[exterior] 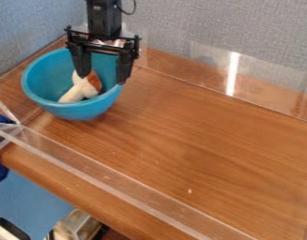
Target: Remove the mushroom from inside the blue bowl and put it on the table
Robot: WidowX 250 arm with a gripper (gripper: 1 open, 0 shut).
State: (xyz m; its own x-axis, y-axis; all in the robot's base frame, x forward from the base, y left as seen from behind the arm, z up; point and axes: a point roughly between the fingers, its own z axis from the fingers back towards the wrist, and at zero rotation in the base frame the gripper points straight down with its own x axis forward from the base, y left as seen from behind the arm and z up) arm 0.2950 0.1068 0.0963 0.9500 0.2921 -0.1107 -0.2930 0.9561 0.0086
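Note:
The blue bowl stands at the table's back left corner. Inside it lies the mushroom, on its side, its orange-brown cap toward the right and its cream stem toward the left. My gripper hangs over the bowl's right half with its two black fingers spread wide, one finger left of the cap and the other at the bowl's right rim. Nothing is held between them. The fingertips sit at about rim height, just above the mushroom.
Low clear acrylic walls edge the wooden tabletop on all sides. A grey-blue wall rises behind. The wood to the right and front of the bowl is bare.

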